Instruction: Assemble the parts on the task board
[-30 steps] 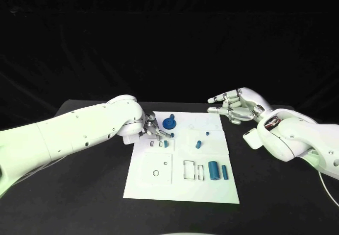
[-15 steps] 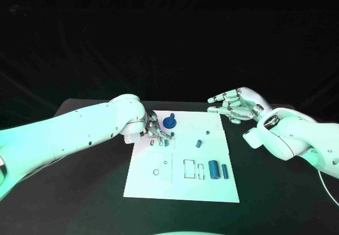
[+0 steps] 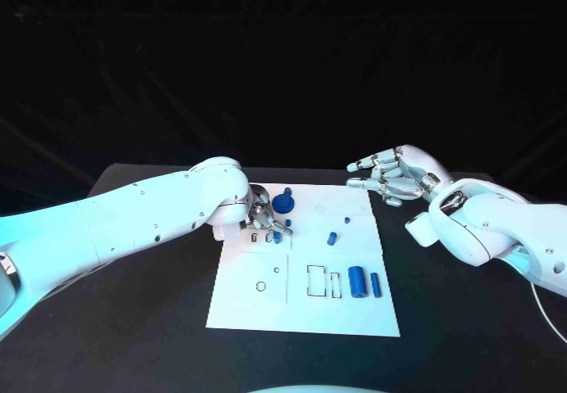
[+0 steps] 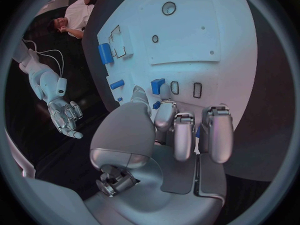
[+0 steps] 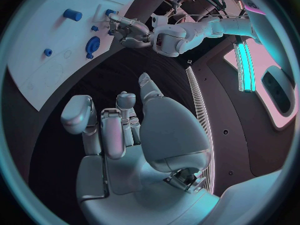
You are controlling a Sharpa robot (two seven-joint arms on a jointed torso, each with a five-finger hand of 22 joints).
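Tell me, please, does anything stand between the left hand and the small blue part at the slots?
Nothing visible does: the left hand already has its fingertips at the small blue part beside the slots on the task board.

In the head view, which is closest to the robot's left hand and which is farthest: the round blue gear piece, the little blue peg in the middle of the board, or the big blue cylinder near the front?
From the left hand:
1. Round blue gear piece, just behind the hand, at the board's far end.
2. Little blue peg, mid-board, toward the right.
3. Big blue cylinder, at the near right of the task board.
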